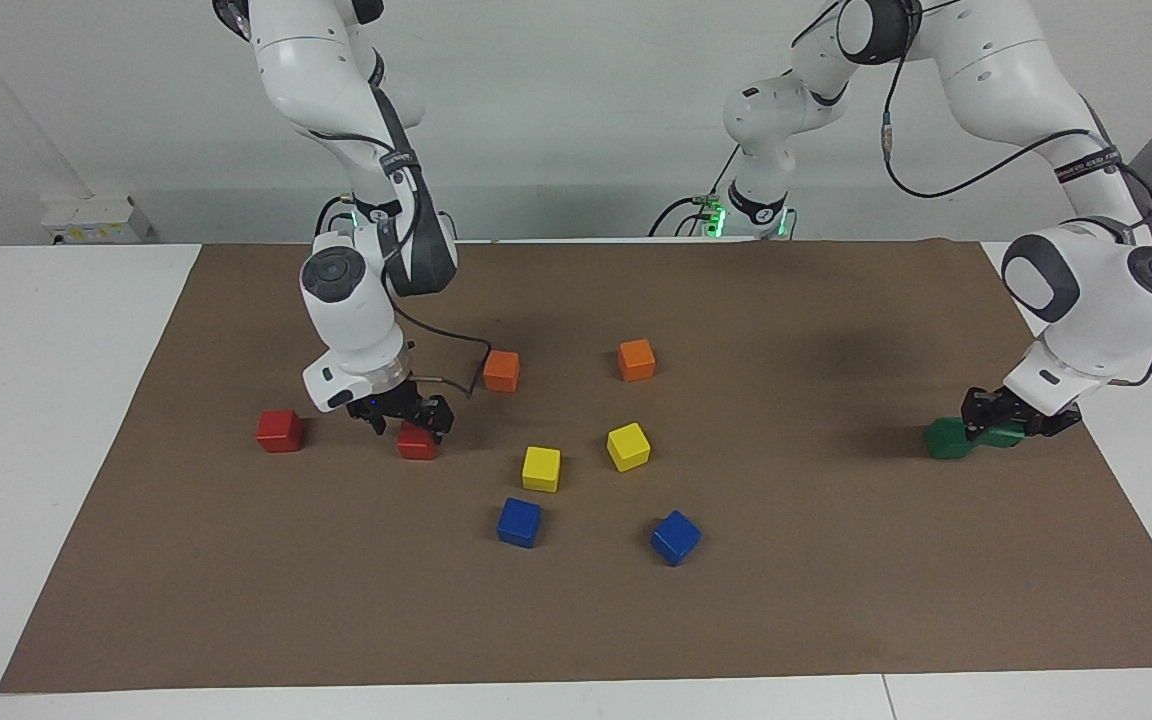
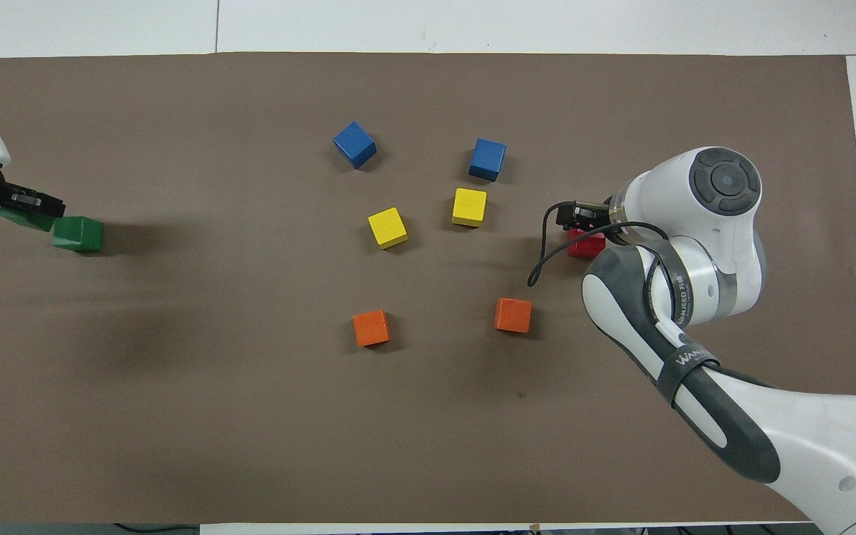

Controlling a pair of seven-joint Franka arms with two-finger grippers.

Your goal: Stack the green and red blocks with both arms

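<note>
Stacking is judged underway: a dark green matte cube (image 1: 1004,434) is clamped in the left claw (image 1: 1011,424), raised just beside the resting green cube (image 1: 948,440), and should be centred squarely before release. The right claw (image 1: 406,418) stands spread around one bright red cube (image 1: 416,443).
</note>
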